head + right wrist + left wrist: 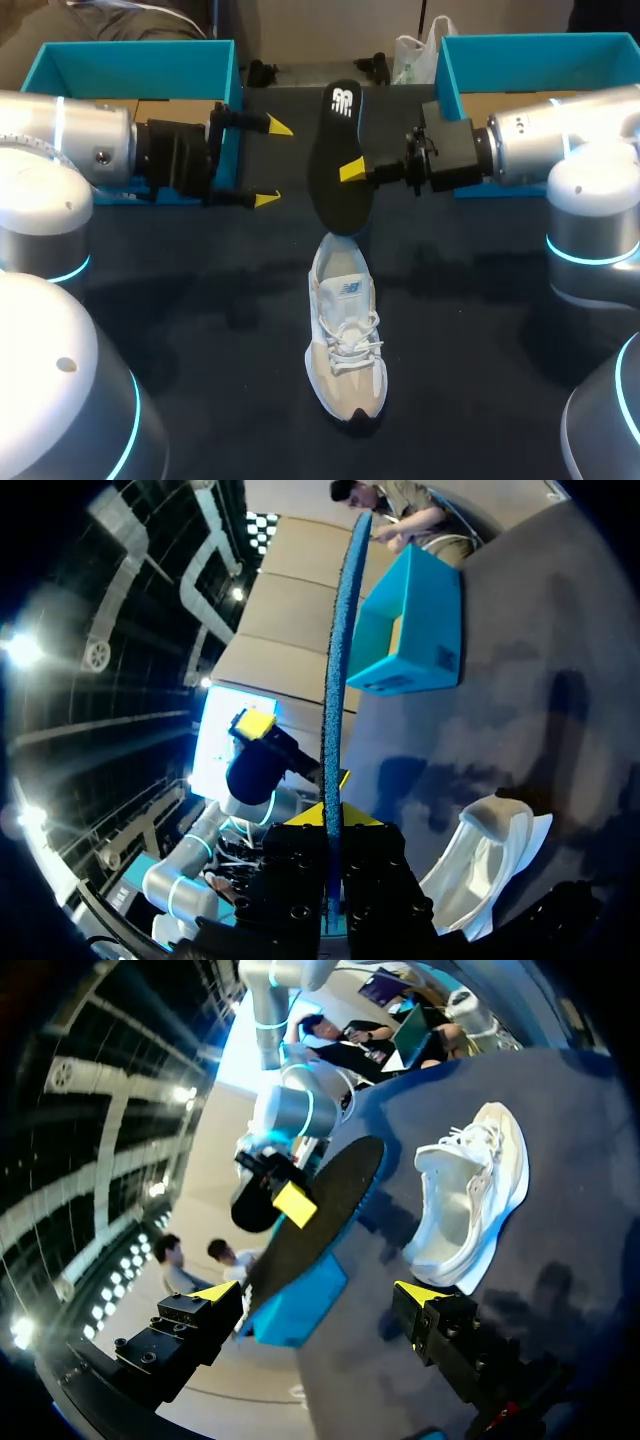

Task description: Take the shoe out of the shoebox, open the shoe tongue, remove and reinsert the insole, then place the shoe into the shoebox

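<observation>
Insole (335, 150) is out! The right gripper (343, 172) has it pinched between its fingers, held face up just above the heel of the shoe (345, 350), at the shoe's 12 o'clock. The shoe lies upright in the middle of the table (200, 320), toe at 6. The left gripper (271, 163) hovers at the insole's 9 o'clock, fingers spread wide, nothing in them. One box (140, 50) sits at the shoe's 10 o'clock, a second box (530, 42) at 2. My read: removal is done and reinsertion is next. That calls for tipping the insole toe-first into the shoe's mouth, with the left gripper probably steadying the shoe.
</observation>
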Controlling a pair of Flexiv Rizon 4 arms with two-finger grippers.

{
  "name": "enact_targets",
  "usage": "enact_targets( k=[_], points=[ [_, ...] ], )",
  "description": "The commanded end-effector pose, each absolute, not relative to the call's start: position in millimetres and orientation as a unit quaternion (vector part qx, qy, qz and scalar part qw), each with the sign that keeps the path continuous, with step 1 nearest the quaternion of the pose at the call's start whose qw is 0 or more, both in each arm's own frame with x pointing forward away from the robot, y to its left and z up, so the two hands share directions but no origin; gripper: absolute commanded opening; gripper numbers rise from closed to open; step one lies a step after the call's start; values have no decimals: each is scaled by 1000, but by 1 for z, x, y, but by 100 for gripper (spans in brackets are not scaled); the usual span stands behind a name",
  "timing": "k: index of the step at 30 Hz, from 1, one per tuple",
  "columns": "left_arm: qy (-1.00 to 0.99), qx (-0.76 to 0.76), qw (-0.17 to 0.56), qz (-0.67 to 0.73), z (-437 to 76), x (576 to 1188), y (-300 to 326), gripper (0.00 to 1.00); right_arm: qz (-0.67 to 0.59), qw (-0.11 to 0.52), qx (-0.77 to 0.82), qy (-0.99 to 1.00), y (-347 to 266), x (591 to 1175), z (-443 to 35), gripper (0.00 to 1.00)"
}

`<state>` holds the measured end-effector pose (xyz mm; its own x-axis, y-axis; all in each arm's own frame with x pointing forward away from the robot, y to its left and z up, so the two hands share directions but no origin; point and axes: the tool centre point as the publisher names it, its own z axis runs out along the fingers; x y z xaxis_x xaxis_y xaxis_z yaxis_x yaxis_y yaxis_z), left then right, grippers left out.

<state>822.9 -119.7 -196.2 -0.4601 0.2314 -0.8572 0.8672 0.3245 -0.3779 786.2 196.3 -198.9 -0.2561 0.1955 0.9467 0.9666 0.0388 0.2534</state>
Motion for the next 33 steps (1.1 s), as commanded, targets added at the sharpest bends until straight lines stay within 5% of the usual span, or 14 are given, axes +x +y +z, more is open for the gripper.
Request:
enact_targets(
  k=[1,4,19,33],
  points=[
    [825,312,247,-401,-194,817,-108,100,-540,357,-465,-604,188,772,-203,0],
    [909,226,82,-340,-200,818,-99,100,-559,314,-463,-612,186,771,-204,0],
    [918,210,98,-321,-205,813,-94,100,-560,302,-473,-609,185,772,-206,0],
    [926,119,-58,-353,-249,784,-88,100,-586,250,-433,-638,170,773,-212,0]
  ],
)
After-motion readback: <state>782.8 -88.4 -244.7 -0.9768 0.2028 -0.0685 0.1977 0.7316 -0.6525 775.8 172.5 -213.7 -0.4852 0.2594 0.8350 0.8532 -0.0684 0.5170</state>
